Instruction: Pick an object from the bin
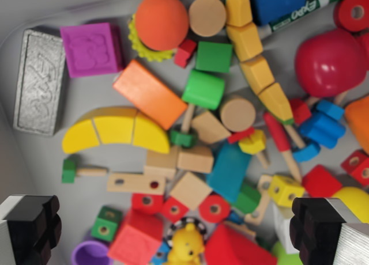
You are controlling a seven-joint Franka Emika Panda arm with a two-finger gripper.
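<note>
Jaws [173,230] spread wide, holding nothing | above bin [115,14] of toys | yellow figure [185,248] between the fingers

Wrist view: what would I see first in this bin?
Probably the orange ball at the top and the big red ball at the wrist view's right. Next, the yellow banana lying left of centre. The end effector is open, with its fingers at the bottom corners.
</note>
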